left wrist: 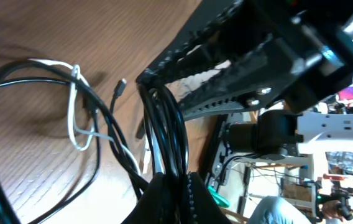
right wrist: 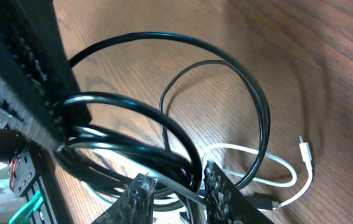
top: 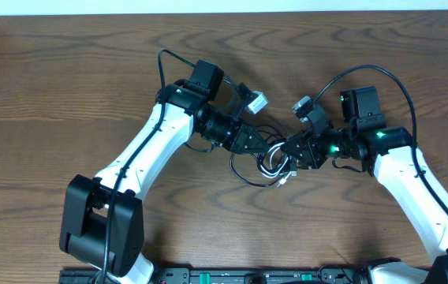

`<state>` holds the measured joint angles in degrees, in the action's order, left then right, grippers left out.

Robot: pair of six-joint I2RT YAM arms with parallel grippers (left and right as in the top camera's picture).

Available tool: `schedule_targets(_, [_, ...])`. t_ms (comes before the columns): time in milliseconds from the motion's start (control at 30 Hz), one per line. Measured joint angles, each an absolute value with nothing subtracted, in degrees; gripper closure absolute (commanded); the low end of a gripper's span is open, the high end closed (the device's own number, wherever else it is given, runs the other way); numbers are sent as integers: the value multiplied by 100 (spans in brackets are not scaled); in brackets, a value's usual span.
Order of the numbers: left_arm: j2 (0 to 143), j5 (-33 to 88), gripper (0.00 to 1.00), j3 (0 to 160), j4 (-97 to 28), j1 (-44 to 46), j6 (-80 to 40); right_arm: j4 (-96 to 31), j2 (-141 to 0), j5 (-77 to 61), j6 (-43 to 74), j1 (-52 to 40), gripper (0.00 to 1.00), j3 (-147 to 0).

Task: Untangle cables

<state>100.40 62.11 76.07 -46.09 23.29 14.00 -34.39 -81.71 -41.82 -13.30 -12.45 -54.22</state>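
The black cable [top: 240, 175] and the white cable [top: 275, 167] hang tangled in loose loops above the middle of the table. My left gripper [top: 265, 148] is at the tangle's left side. In the left wrist view it [left wrist: 171, 186] is shut on several strands of the black cable [left wrist: 164, 124], with the white cable [left wrist: 72, 106] looped to the left. My right gripper [top: 293, 154] is at the tangle's right side. In the right wrist view its fingers [right wrist: 179, 186] are apart, with strands of the black cable [right wrist: 251, 93] and one white strand between them. The white cable [right wrist: 276, 163] loops to the right.
The wooden table [top: 66, 71] carries both arms and a black strip with green parts along its near edge. The two grippers are very close together, and the right one [left wrist: 238, 68] fills the upper part of the left wrist view. The arms' own thicker black wires [top: 382, 75] arch above the wrists.
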Motion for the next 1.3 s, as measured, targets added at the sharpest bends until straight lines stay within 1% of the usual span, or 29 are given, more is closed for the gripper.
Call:
schedule_targets(33, [10040, 6259, 93, 7607, -4609, 2329, 1400, -3441, -8171, -4182, -1343, -1245, 99, -5422])
schedule_targets(233, [10040, 6156, 92, 7607, -4580, 2311, 1400, -3459, -8171, -4176, -1372, -1245, 99, -5422])
schedule_targets(333, [10040, 5690, 93, 7607, -4582, 2314, 1378, -3548, -8171, -4132, -1372, -1245, 99, -5422])
schedule_targets(433, [10040, 4934, 93, 7607, -4582, 2320, 1181, -3723, -8171, -3944, -1323, -1247, 99, -5422])
schedule_targets(600, [10040, 3745, 93, 7607, -4584, 2329, 646, -4062, -8171, -3063, -808, -1247, 99, -5422])
schedule_targets(800, [10040, 3162, 93, 7607, -4584, 2331, 143, -4407, -8171, -1706, 189, -1245, 99, -5422])
schedule_targets(867, [10040, 3319, 92, 7607, -4591, 2329, 134, -4407, -8171, -1496, 403, -1245, 99, -5422])
schedule_targets(900, [10040, 3479, 92, 7607, -4595, 2329, 156, -4390, -8171, -1474, 460, -1245, 97, -5422])
schedule_targets(1000, [10040, 4270, 93, 7607, -4609, 2327, 495, -4259, -8171, -1754, 401, -1247, 88, -5422])
schedule_targets(1033, [10040, 4530, 93, 7607, -4609, 2331, 615, -4217, -8171, -1955, 292, -1247, 83, -5422])
schedule_targets(1100, [10040, 4991, 93, 7607, -4609, 2335, 812, -4147, -8171, -2462, -12, -1247, 81, -5422])
schedule_targets(1133, [10040, 5186, 93, 7607, -4611, 2335, 902, -4106, -8171, -2709, -187, -1247, 77, -5422])
schedule_targets(1167, [10040, 5374, 92, 7607, -4609, 2335, 961, -4064, -8171, -2965, -346, -1247, 76, -5422])
schedule_targets(1300, [10040, 5881, 93, 7607, -4611, 2335, 1129, -3922, -8171, -3793, -878, -1247, 76, -5422])
